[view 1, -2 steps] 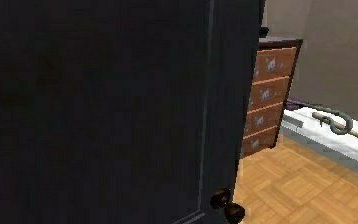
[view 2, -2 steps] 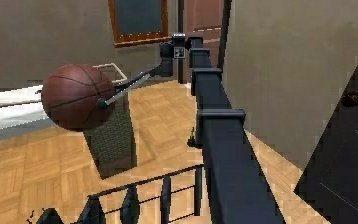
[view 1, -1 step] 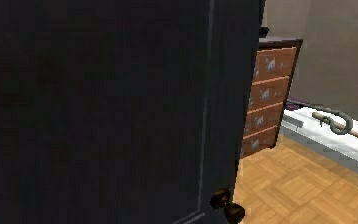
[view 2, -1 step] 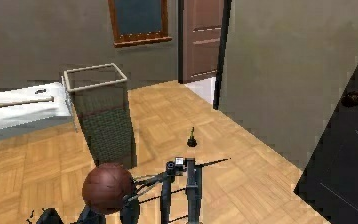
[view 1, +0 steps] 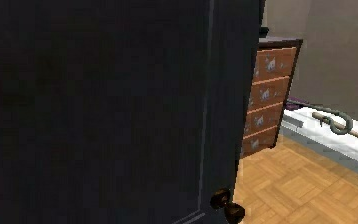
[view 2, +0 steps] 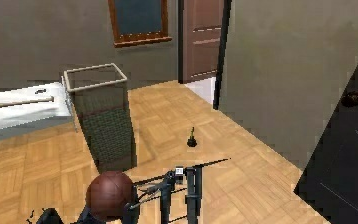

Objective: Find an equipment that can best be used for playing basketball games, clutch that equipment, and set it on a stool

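Wood parquet floor (view 2: pixel 252 165): carries a tall mesh basket (view 2: pixel 102 115) standing just beside the bed (view 2: pixel 49 113). A small dark upright object (view 2: pixel 191 139) stands on the basket's far side from the bed, and a wooden chest of drawers (view 1: pixel 267 100) stands just beside the bed. Bed, white-topped: bears one long pale item with a dark end (view 2: pixel 19 99) lying on it; seen from the forward view, a curved hooked item (view 1: pixel 335 121) rests on its surface.
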Tool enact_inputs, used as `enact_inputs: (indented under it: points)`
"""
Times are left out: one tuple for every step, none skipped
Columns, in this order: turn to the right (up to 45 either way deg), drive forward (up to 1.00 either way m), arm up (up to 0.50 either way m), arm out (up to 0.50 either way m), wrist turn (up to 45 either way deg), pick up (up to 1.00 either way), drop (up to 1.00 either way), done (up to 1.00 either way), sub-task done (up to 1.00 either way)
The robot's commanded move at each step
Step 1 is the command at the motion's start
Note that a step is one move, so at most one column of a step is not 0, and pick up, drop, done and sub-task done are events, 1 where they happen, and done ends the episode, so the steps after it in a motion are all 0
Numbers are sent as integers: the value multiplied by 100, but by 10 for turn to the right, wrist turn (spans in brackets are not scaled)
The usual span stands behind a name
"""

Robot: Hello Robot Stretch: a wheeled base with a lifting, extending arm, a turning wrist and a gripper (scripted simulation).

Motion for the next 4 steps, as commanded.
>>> enact_inputs:
  points:
    - [0,0,-32,0,0,0,0,0,0]
    - [0,0,0,0,0,0,100,0,0]
    - [0,0,10,0,0,0,0,0,0]
    - [0,0,0,-8,0,0,0,0,0]
